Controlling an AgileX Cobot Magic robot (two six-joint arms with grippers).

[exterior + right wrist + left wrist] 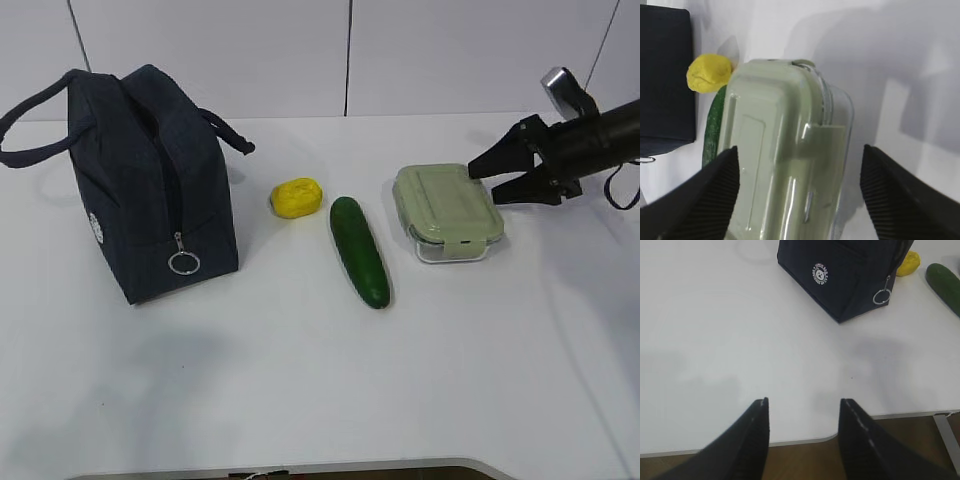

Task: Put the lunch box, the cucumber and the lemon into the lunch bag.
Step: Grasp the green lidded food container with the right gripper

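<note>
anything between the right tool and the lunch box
Nothing visible: the open right tool hangs at the far end of the sage-lidded clear glass lunch box, fingers straddling it, no other object between them.

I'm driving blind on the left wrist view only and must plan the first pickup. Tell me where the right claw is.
Observer: The right claw hovers open at the lunch box, one finger on each side.
Operator: Report whether it grips.
Observer: Not yet; the fingers stand clear of the lid.
Operator: Give me the bag's zipper.
Observer: On the lunch bag, the zipper looks open, ring pull low.
</note>
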